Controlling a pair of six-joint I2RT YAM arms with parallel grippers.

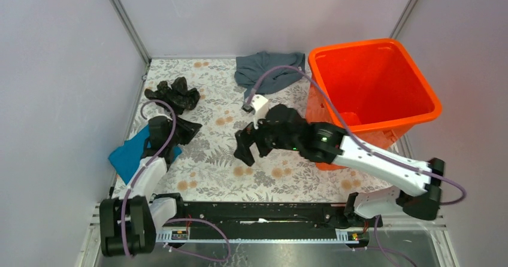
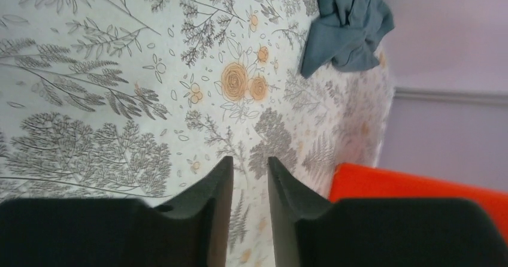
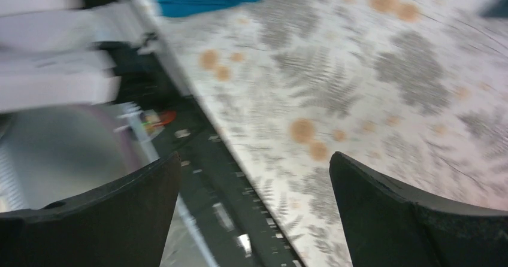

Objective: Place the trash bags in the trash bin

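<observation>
Pickup is not yet made: the crumpled glossy black plastic trash bag (image 1: 174,94) lies well left of the big orange plastic bin (image 1: 359,81), the left end effector (image 2: 250,166) is nearly pressed together on nothing and the right end effector (image 3: 254,207) is spread wide, so the next move likely calls for reaching and pinching the bag.

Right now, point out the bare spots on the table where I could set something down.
Free: the far middle of the table, between trash bag and grey cloth; also the near strip between teal cloth and trash bin. Crowded: the left side.

Trash bin (image 1: 365,81) glossy plastic; trash bag (image 1: 175,94) crinkly plastic; grey cloth (image 1: 269,69) matt
</observation>
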